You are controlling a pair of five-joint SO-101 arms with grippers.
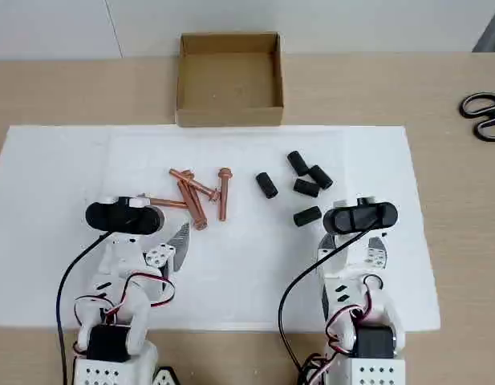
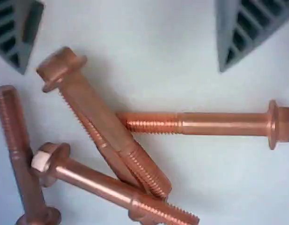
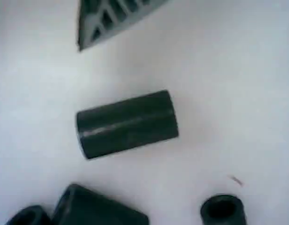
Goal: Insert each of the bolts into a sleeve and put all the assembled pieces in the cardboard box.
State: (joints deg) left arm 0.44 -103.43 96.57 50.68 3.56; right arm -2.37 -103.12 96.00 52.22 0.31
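Note:
Several copper bolts (image 1: 195, 192) lie in a loose pile on the white sheet (image 1: 62, 241), left of centre. Several black sleeves (image 1: 306, 188) lie scattered right of centre. The cardboard box (image 1: 231, 108) stands at the far edge, nothing visible inside. My left gripper (image 2: 130, 37) hovers open just short of the pile; crossed bolts (image 2: 102, 122) and one separate bolt (image 2: 205, 124) lie beyond its tips. My right gripper (image 1: 367, 241) is open near the closest sleeve (image 3: 128, 124), which lies on its side. One of its fingers (image 3: 111, 18) shows; more sleeves (image 3: 100, 208) lie farther off.
Black scissors (image 1: 484, 116) lie on the wooden table (image 1: 71, 88) at the far right, off the sheet. Bare sheet stretches between the parts and the box, and out to the left and right of both arms.

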